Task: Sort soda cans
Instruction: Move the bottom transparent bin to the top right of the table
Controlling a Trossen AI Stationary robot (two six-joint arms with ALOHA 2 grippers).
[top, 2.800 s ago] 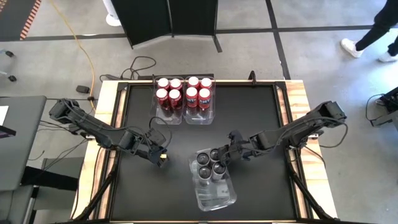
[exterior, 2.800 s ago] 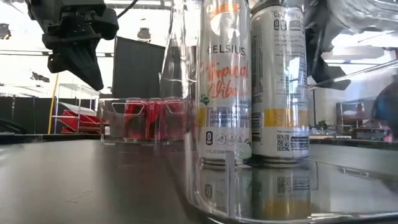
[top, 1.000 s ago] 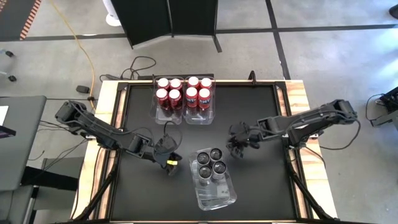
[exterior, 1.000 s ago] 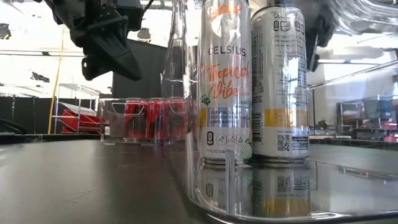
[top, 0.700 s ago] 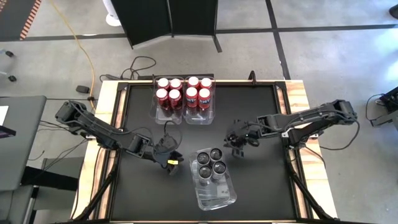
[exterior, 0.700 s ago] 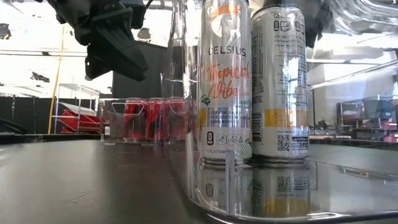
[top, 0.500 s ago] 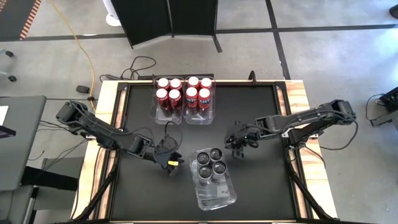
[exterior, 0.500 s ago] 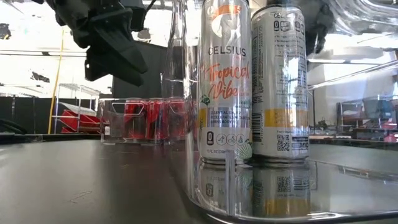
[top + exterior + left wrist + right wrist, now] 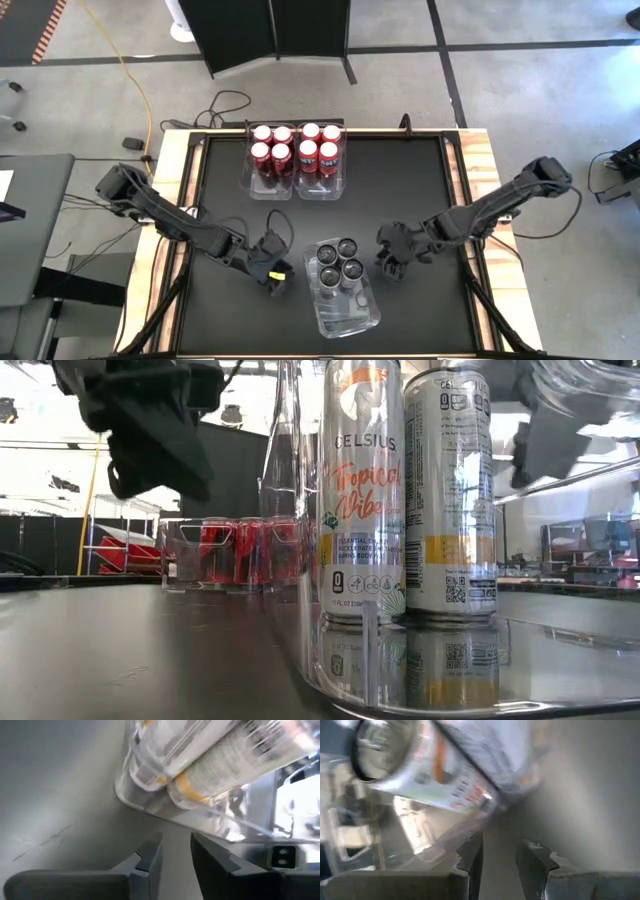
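Observation:
Several dark-topped silver soda cans (image 9: 340,264) stand upright in the far end of a clear bin (image 9: 347,318) near the table's middle; two of them show close up in the low view (image 9: 362,490). Several red soda cans (image 9: 296,147) stand in two clear bins (image 9: 297,190) at the far edge. My left gripper (image 9: 279,281) hovers just left of the silver cans' bin, slightly open and holding nothing (image 9: 176,851). My right gripper (image 9: 392,264) hovers just right of that bin, also slightly open with nothing between its fingers (image 9: 500,851).
The black tabletop (image 9: 230,180) has a wooden frame around it. The near half of the silver cans' bin holds no cans. Cables lie on the floor beyond the far edge, and a dark device shows at the far right.
Both grippers have moved toward the table's near edge, the left one also a little to the right toward the silver cans' bin. They now flank that bin. The cans and bins have stayed where they were.

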